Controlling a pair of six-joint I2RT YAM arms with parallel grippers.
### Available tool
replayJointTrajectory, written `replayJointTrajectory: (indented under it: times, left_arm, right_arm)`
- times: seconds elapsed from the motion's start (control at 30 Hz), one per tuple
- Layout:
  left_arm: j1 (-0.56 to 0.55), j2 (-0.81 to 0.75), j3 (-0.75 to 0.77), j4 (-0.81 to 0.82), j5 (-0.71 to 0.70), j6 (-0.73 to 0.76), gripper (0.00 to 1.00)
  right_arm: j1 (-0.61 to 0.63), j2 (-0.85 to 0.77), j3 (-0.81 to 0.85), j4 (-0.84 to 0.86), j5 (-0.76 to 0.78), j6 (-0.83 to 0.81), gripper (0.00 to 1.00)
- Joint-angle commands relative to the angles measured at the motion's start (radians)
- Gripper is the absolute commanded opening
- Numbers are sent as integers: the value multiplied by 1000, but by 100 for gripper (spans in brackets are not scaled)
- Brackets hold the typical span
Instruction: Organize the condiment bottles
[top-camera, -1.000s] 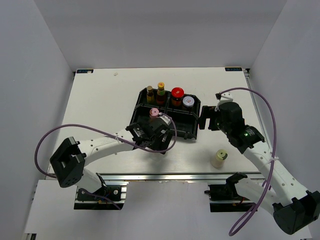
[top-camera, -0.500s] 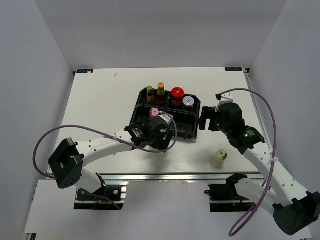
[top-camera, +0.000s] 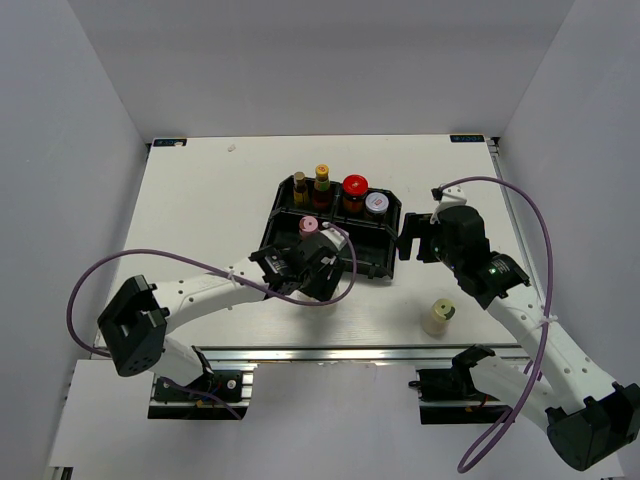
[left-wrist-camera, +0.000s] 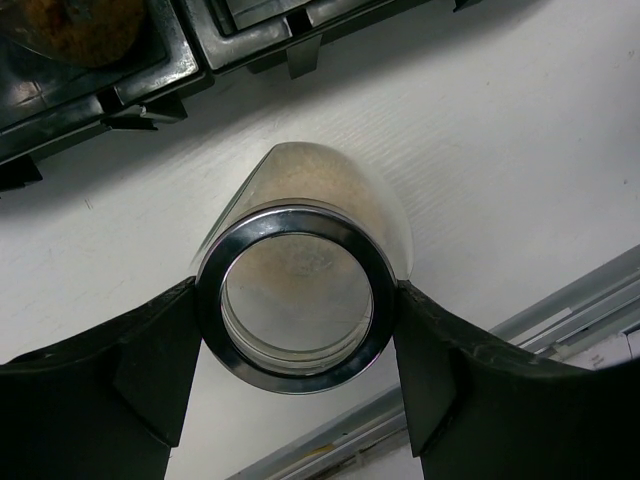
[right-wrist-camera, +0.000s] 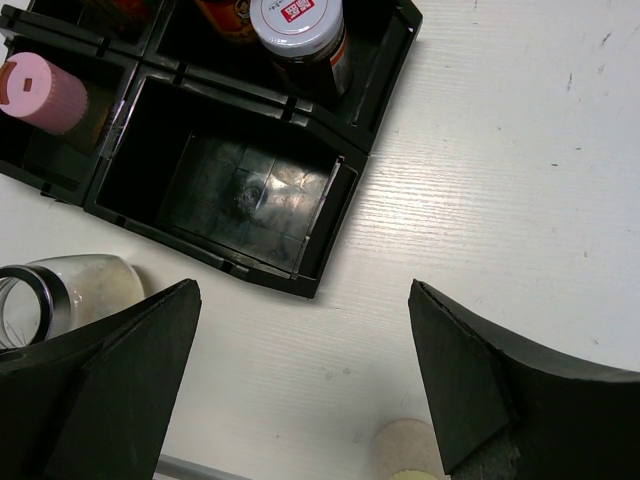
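Pinching the clear glass jar (left-wrist-camera: 310, 185) with left hand (left-wrist-camera: 295, 345), right hand (right-wrist-camera: 300, 390) spread: five bottles (top-camera: 354, 186) in tray (top-camera: 372, 252), cream bottle (top-camera: 437, 316) waiting.

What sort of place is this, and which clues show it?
Probably a robot test cell: a left arm and right arm mounted on a metal rail, plain white walls boxing in the table, and a black tray of condiment bottles.

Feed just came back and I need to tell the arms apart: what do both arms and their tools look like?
They look alike: white links, black joint housings. A purple cable loops along the left arm, and another along the right arm, which shows a small green light. The left tool and right tool each have two broad matte-black fingers.
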Motion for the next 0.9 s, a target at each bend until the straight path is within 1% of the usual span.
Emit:
replayJointTrajectory:
  times: [0.0,0.03,0.07,0.2,0.33,0.37,0.57,0.7,0.87]
  left_arm:
    - [-4,-20,51,-2,30,18,15]
    - [-5,-24,52,-3,49,39,9]
    - [-5,-36,60,-3,54,53,0]
    - [-7,-61,92,27,106,119,0]
    - [-13,-96,115,57,213,211,0]
    - [-15,-104,120,55,220,223,0]
    - [-19,-116,201,28,198,242,0]
    - [-22,-107,272,18,189,300,0]
    - [-21,-51,351,31,175,421,0]
  right_arm:
    - [-2,-1,0,27,12,-14,89]
    - [-2,-2,0,28,12,-13,89]
    - [-1,-2,0,30,9,-13,89]
    - [-1,-1,0,35,0,-19,89]
    - [-1,-13,9,25,3,-17,89]
    - [-1,-24,5,28,3,-19,89]
    - [-1,-53,-1,38,2,-17,89]
    - [-2,-65,-3,39,6,-13,89]
    - [-2,-117,-20,56,75,7,89]
